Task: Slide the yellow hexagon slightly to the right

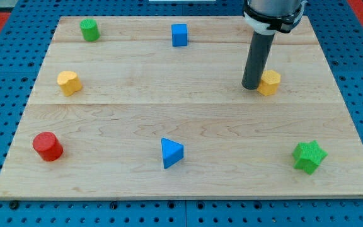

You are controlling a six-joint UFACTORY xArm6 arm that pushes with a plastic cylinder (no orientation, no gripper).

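Tip (251, 86) down on the board, pressed against the left side of the yellow hexagon (270, 82), at the view's upper right. No jaws, just a bare rod. Probably light, rigid, easy to slide on smooth wood; best pushed centrally on its left face to avoid spinning. Seven blocks: yellow heart-like block (69, 82), green cylinder (89, 29), blue cube (179, 34), red cylinder (47, 146), blue triangle (171, 152), green star (309, 156).
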